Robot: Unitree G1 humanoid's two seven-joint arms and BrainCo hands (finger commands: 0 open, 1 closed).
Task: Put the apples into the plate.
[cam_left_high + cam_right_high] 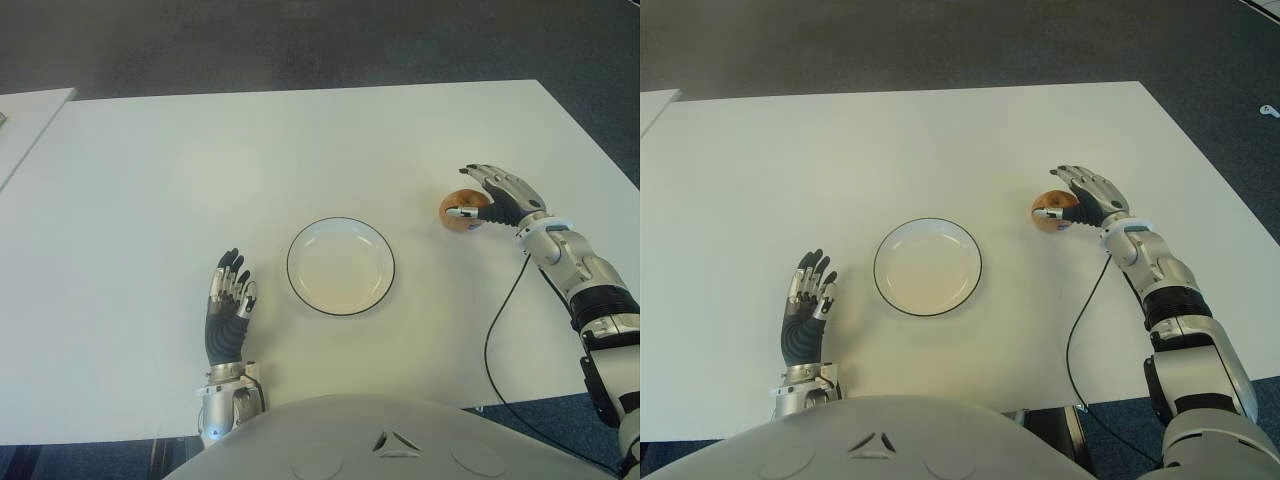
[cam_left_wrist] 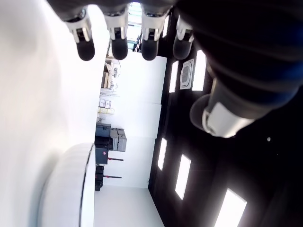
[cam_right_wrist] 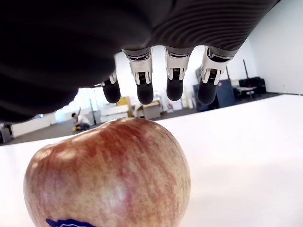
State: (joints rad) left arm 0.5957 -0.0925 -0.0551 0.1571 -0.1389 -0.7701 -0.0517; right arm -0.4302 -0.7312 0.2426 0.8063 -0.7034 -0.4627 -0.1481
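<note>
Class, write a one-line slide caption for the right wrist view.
Right hand poised over the apple on the white table, fingers extended, not yet closed.

apple [image 3: 108, 176] bottom cut off by wrist view edge, contact w/ fingers [image 3: 145, 90] unclear

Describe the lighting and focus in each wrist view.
Left wrist view: dark robot hand silhouetted against bright ceiling lights; the table is washed out. Right wrist view: apple softly lit and fairly sharp, the room behind it blurred.
</note>
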